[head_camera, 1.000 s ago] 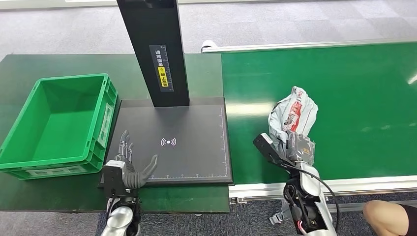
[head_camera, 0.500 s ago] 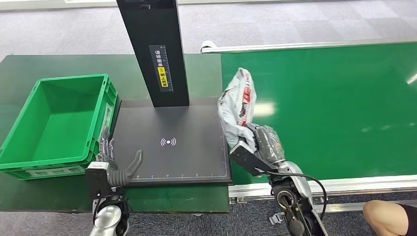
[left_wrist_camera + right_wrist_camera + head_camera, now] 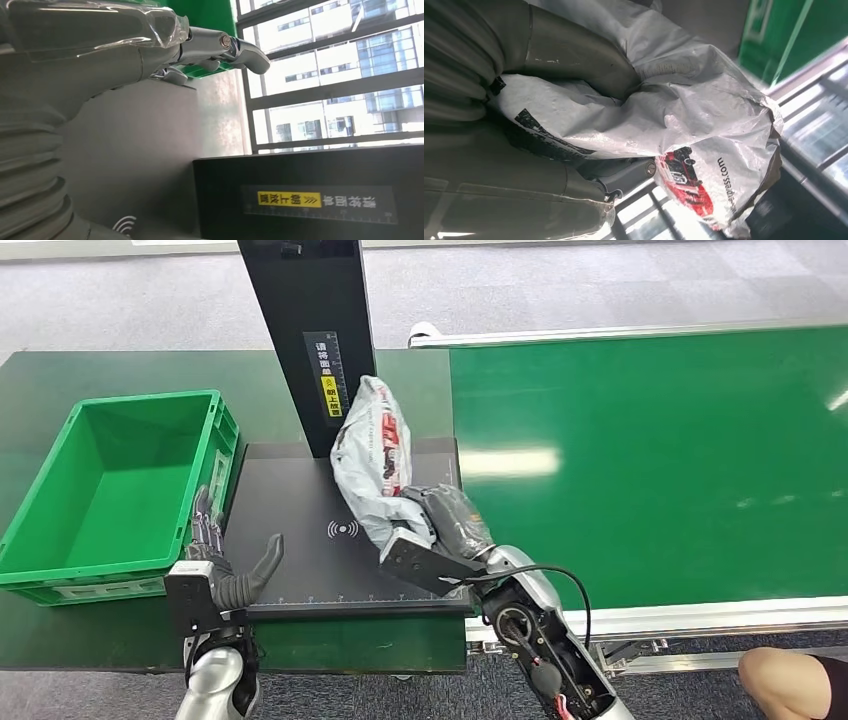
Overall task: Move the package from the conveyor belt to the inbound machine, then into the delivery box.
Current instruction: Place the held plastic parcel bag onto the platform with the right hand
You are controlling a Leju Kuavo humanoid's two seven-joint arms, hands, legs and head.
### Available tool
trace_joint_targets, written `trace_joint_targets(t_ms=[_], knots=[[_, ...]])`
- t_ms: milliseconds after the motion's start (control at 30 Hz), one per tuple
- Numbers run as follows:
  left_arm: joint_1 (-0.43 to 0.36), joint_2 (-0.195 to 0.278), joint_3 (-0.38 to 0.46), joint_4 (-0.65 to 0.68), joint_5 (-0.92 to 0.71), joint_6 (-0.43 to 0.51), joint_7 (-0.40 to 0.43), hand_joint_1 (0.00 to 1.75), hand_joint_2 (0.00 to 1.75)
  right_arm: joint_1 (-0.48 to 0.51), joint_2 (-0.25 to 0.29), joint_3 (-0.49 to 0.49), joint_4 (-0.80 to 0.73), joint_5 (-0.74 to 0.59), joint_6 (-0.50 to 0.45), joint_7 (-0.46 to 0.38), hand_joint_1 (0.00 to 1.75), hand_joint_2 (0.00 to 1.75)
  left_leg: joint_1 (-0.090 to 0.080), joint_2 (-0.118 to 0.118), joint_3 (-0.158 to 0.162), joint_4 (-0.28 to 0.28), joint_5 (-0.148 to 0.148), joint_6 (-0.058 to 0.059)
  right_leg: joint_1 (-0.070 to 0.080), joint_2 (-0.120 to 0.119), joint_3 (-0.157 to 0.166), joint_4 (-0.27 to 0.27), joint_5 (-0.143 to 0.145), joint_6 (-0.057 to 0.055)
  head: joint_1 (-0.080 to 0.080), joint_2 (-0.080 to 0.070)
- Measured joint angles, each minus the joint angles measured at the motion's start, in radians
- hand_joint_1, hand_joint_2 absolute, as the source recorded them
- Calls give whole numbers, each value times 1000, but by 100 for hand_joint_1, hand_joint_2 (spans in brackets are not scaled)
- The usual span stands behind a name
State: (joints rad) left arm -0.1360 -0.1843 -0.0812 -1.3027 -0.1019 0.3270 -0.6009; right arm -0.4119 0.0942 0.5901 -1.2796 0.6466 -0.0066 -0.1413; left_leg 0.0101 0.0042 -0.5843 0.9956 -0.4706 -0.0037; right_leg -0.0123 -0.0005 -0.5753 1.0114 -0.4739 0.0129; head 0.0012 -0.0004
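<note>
The right robot hand (image 3: 440, 530) is clenched around the lower end of the grey plastic package (image 3: 368, 455), holding it up over the black plate of the inbound machine (image 3: 300, 540), with the bag's free end leaning toward 12 o'clock, close against the machine's black upright column (image 3: 312, 340). In the right wrist view the package (image 3: 674, 125) is crumpled in the grip and its printed red panel faces outward. The step in hand appears to be setting the package down on the plate. To do it well, the bag should be lowered near the wireless mark (image 3: 342, 530) at the plate's centre, kept off the column, and laid flat rather than left propped on end, since a soft bag will likely slump and could slide off the edge at 3 o'clock toward the conveyor belt (image 3: 650, 440). Letting go only once the bag rests fully on the plate would avoid a drop. The left robot hand (image 3: 225, 570) is released, fingers spread, waiting at the plate's 9 o'clock edge beside the green delivery box (image 3: 215, 455), well placed for a later transfer.
</note>
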Motion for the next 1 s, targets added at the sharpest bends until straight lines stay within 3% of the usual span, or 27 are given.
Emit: trace_joint_targets(t_ms=[333,367,467,500,733,1000], knots=[[-10,0,0,0,0,4,2,0,175,-24,32,52,64,-8,3,7,175,175,0,0,0,0,0,0,0,0,0,0,0,0,0,0],[-10,0,0,0,0,5,2,0,175,-25,32,53,66,-8,3,7,154,175,0,0,0,0,0,0,0,0,0,0,0,0,0,0],[-12,0,0,0,5,9,2,0,175,-29,33,59,73,-9,6,11,23,175,0,0,0,0,0,0,0,0,0,0,0,0,0,0],[-14,1,0,0,9,13,3,0,175,-33,35,63,77,-10,10,19,0,175,0,0,0,0,0,0,0,0,0,0,0,0,0,0],[-44,7,0,11,28,25,23,0,175,-74,62,94,148,-24,16,81,0,175,0,0,0,0,0,0,0,0,0,0,0,0,0,0],[-50,8,0,38,7,16,35,0,175,-23,35,23,133,-197,28,2,0,175,0,-1,0,0,0,0,0,0,0,0,0,0,1,0]])
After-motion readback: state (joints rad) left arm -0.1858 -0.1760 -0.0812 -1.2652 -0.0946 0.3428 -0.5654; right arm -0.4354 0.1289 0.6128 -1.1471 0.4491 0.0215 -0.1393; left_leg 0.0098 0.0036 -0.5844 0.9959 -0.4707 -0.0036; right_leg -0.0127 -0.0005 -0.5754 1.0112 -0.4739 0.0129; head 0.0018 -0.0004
